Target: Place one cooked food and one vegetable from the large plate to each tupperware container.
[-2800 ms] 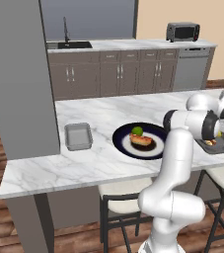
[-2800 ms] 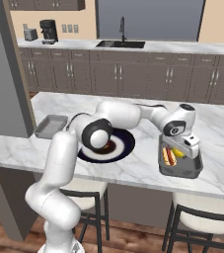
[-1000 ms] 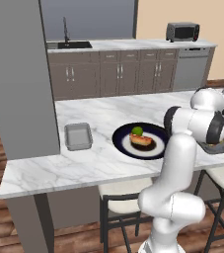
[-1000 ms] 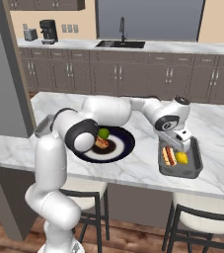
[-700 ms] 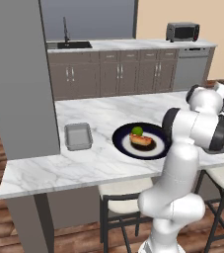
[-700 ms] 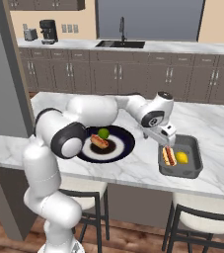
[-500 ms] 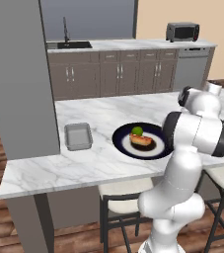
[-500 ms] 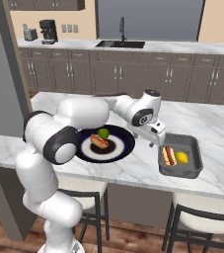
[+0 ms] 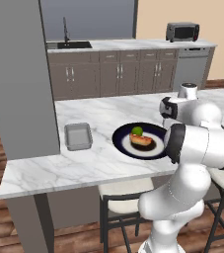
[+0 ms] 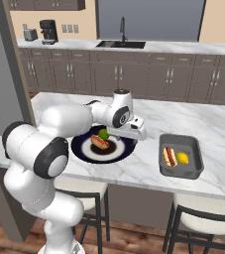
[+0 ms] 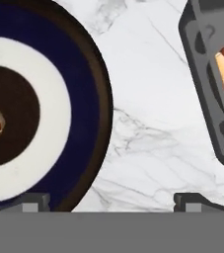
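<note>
Half the job looks finished, as far as I can judge. One container [image 10: 199, 159] sits on the marble bench [image 10: 148, 114] at about 3 o'clock from the plate [image 10: 82, 149], and it already holds a hot dog [image 10: 169, 156] and a yellow vegetable [image 10: 183, 158] lying side by side. The other container [image 9: 78, 136], well apart at roughly 9 o'clock from the plate in the left base view, has nothing in it, so it still needs one cooked item and one vegetable. What is left on the plate matches that need: a second hot dog [image 9: 141, 140] near the centre and a green vegetable [image 9: 137, 131] just beyond it at about 12 o'clock, the two close together or touching. My tool [image 11: 111, 201] hangs over bare bench between the plate's rim and the filled container, with the plate at 9 o'clock and the container at 3 o'clock in the hand view. Its two fingertips [image 11: 33, 201] stand wide apart with nothing between them. I judge the next step to be a reach back over the plate for one of the two remaining pieces, then a long carry across to the far container.
</note>
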Available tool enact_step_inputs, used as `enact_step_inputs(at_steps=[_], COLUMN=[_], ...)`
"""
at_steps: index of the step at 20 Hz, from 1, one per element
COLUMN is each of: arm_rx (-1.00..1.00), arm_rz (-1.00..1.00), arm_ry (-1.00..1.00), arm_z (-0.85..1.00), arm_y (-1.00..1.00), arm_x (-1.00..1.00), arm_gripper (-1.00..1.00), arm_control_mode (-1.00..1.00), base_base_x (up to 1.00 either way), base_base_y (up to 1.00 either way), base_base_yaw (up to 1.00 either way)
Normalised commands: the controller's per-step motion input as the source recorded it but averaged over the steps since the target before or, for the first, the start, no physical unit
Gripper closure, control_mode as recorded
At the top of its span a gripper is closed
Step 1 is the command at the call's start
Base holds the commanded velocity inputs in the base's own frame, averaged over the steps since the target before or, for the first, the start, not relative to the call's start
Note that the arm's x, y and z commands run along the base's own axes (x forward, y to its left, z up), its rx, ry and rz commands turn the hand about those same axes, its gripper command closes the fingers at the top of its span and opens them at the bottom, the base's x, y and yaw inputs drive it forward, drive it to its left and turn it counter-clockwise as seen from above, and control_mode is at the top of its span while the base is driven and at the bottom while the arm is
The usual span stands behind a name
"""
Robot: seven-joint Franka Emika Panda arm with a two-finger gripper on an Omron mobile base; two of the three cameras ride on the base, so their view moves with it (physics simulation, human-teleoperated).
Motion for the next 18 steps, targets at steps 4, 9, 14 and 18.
enact_step_inputs(at_steps=[4, 9, 14, 18], arm_rx=[-0.08, 0.03, 0.1, -0.01], arm_rz=[0.33, 0.34, 0.23, 0.1], arm_ry=[0.0, 0.0, 0.05, 0.03], arm_z=[0.0, 0.0, 0.0, 0.0], arm_y=[0.34, 0.28, 0.34, 0.47], arm_x=[0.0, 0.0, 0.04, 0.18], arm_gripper=[-1.0, -1.0, -1.0, -1.0], arm_control_mode=[-1.0, -1.0, -1.0, -1.0], base_base_x=[0.0, 0.0, 0.0, 0.0], base_base_y=[0.0, 0.0, 0.0, 0.0], base_base_yaw=[0.0, 0.0, 0.0, 0.0])
